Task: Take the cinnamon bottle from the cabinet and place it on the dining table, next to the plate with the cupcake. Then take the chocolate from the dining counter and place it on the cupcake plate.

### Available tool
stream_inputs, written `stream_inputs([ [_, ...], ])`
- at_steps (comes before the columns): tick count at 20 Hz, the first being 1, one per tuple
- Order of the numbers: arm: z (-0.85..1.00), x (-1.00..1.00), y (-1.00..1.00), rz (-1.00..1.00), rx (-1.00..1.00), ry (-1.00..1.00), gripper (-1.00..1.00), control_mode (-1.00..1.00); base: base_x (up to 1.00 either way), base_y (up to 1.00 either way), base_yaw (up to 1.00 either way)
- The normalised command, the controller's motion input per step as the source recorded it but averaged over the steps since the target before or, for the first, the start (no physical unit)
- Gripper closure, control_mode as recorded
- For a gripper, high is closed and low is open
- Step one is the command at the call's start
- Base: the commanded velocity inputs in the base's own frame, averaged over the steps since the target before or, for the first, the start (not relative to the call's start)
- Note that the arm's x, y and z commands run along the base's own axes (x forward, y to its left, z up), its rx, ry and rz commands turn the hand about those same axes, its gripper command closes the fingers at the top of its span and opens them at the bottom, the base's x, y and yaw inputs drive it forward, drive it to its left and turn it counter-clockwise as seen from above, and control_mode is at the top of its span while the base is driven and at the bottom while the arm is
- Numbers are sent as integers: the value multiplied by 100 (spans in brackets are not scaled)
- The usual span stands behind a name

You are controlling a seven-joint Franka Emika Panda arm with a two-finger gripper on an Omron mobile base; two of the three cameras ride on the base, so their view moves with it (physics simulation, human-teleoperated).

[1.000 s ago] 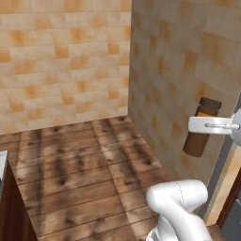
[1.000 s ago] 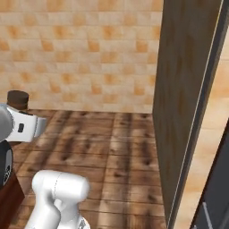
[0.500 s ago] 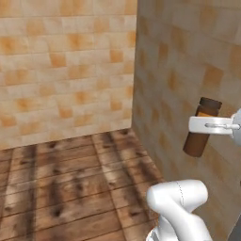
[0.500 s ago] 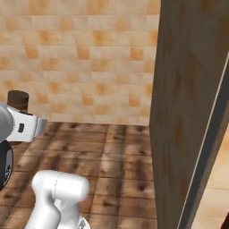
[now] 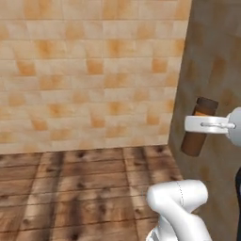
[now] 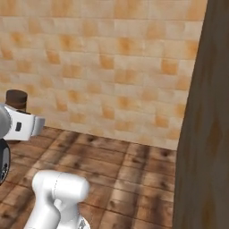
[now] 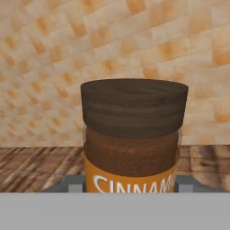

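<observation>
Tan tiled wall and plank floor lie behind the claw [image 5: 203, 124] at three o'clock, clamped around the upright cinnamon bottle [image 5: 199, 127], likely carrying it benchward.

In the left base view, the cinnamon bottle [image 5: 197, 127] sits at the right edge of the frame, tilted slightly, with the gripper [image 5: 203, 124] clamped across its upper part. A tiled wall [image 5: 89, 70] fills the upper left, a wooden floor [image 5: 80, 188] lies below it, and a second wall [image 5: 214, 61] stands behind the bottle. In the hand view, the bottle [image 7: 133, 139] stands upright at centre, in front of the tiled wall [image 7: 54, 54].
</observation>
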Motion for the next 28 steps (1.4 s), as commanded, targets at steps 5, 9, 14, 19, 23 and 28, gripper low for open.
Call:
stream_inputs([
  [5,0,0,0,0,0,0,100,100,100,-18,54],
  [9,0,0,0,0,0,0,100,100,100,-20,57],
  [14,0,0,0,0,0,0,100,100,98,-27,58],
  [19,0,0,0,0,0,0,100,100,98,-35,56],
  [23,0,0,0,0,0,0,100,100,99,-44,52],
  [28,0,0,0,0,0,0,100,100,99,-40,49],
])
